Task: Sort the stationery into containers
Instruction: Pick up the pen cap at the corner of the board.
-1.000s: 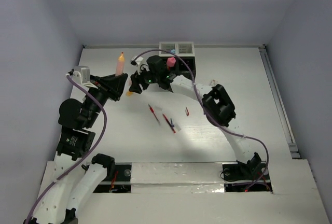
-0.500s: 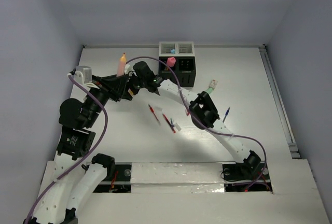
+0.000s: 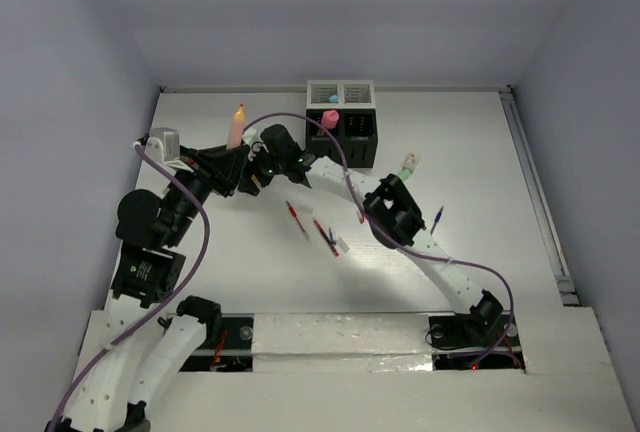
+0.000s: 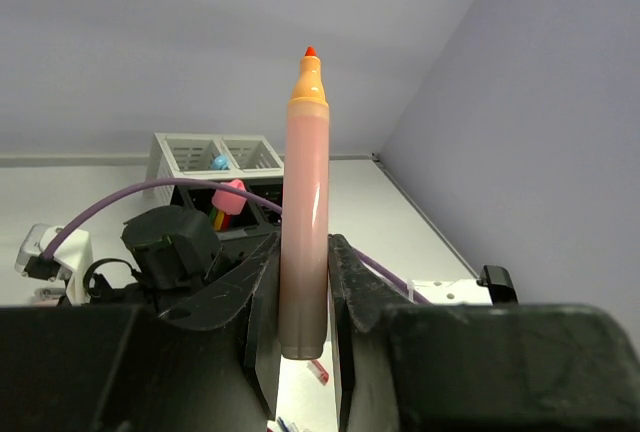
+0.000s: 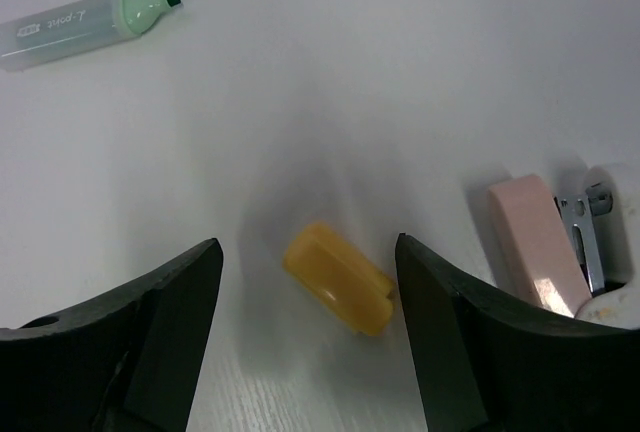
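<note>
My left gripper point(image 3: 232, 164) is shut on an uncapped orange marker point(image 3: 236, 124) and holds it upright, tip up; in the left wrist view the marker point(image 4: 305, 202) stands between the fingers point(image 4: 262, 292). My right gripper point(image 3: 262, 174) is open just right of the left one. In the right wrist view it point(image 5: 308, 252) hangs over an orange cap point(image 5: 338, 277) lying on the table between its jaws, not touching. The joined containers stand at the back: white box point(image 3: 340, 93) with a light blue marker point(image 3: 332, 99), black box point(image 3: 352, 137) with a pink marker point(image 3: 329, 119).
Thin pens lie mid-table: a red one point(image 3: 295, 217), a red and blue pair point(image 3: 326, 236), a short red one point(image 3: 361, 215), and a blue one point(image 3: 437, 218) to the right. A green highlighter point(image 3: 410, 164) lies right of the boxes. A pink stapler point(image 5: 540, 242) lies by the cap.
My right gripper was already next to my left gripper and has come down, over the orange cap. The left gripper and its marker barely moved.
</note>
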`<state>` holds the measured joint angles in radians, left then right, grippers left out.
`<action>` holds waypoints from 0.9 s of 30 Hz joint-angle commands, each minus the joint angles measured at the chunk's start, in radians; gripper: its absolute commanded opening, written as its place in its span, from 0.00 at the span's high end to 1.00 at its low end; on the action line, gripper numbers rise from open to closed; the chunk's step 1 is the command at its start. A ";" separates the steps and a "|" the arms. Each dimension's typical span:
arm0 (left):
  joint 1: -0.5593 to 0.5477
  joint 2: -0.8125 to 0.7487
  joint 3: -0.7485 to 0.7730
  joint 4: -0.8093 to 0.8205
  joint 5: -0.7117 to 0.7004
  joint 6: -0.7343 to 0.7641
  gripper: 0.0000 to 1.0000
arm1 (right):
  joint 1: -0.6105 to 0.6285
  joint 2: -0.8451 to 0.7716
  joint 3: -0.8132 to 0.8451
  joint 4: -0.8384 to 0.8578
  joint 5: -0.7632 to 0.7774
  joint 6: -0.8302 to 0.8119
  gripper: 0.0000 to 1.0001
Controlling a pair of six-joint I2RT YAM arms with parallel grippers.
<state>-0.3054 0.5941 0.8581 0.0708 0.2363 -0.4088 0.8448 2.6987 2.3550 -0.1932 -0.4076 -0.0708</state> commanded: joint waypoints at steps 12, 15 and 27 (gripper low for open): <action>0.006 -0.002 -0.007 0.057 0.005 0.015 1.00 | 0.071 -0.197 -0.263 0.024 0.115 -0.021 0.34; 0.006 -0.005 -0.007 0.052 -0.002 0.016 1.00 | 0.071 -0.201 -0.264 0.028 0.142 -0.011 0.26; 0.015 -0.004 -0.007 0.049 -0.002 0.021 1.00 | 0.080 -0.062 -0.054 -0.094 0.320 0.031 0.20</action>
<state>-0.3046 0.5941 0.8570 0.0708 0.2344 -0.4007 0.9180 2.6064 2.2456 -0.2401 -0.1661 -0.0616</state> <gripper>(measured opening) 0.158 0.795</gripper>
